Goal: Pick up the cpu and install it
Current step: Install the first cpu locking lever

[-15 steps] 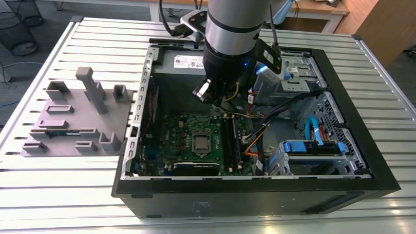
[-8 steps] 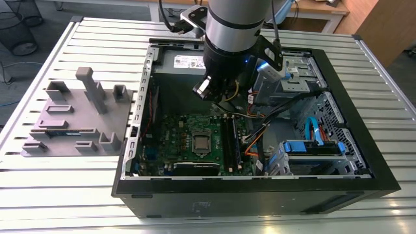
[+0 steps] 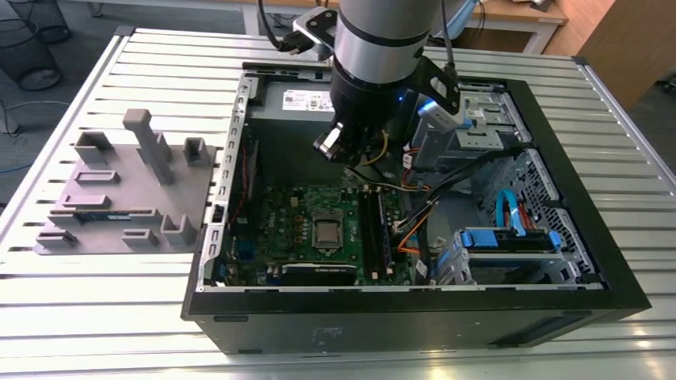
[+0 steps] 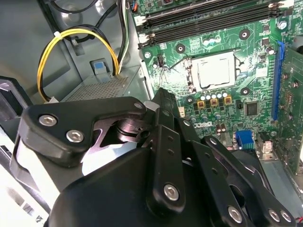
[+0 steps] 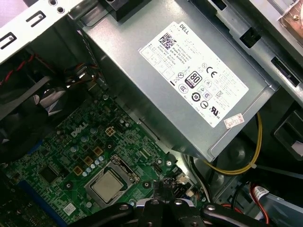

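Black gripper [image 4: 161,101] linkage looms closest, its jaws seemingly drawn together on nothing, hanging above the motherboard [image 5: 75,151] because the cpu [image 5: 108,185] already sits flat in its socket [image 4: 212,72], silver top up.

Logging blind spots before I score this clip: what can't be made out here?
- End effector fingertips: in the second wrist view its own black linkage covers them; open or shut cannot be told.
- Cpu seating: it sits in the motherboard socket, but the latch state is too small to judge in both wrist views.
- Grey fixture tray: in the exterior view, its slot contents are too small to identify.
- Part of the power supply: in the exterior view, the arm blocks it.
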Available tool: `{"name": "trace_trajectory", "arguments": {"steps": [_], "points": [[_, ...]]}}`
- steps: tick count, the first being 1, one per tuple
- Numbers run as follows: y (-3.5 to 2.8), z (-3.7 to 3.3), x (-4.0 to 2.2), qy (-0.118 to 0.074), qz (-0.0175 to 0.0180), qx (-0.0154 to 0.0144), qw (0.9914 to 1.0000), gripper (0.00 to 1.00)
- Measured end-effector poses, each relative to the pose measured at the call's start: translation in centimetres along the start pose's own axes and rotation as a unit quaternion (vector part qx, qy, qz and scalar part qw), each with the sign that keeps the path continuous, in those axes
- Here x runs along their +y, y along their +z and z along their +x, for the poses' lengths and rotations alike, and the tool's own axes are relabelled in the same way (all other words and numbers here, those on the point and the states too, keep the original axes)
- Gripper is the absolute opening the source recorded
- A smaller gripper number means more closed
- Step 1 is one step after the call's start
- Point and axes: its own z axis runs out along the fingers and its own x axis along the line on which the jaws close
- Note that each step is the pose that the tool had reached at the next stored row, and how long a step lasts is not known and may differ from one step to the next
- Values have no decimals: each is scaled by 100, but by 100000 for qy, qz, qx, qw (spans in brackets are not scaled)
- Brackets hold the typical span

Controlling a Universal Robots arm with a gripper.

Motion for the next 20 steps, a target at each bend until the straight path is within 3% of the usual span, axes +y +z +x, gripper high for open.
{"name": "trace_trajectory", "arguments": {"steps": [7, 14, 20], "points": [[1, 0, 0, -2, -68, -69, 100000, 11], [114, 9, -18, -4, -7, 29, 100000, 11], [143, 2, -10, 21, -1, 27, 100000, 11]]}}
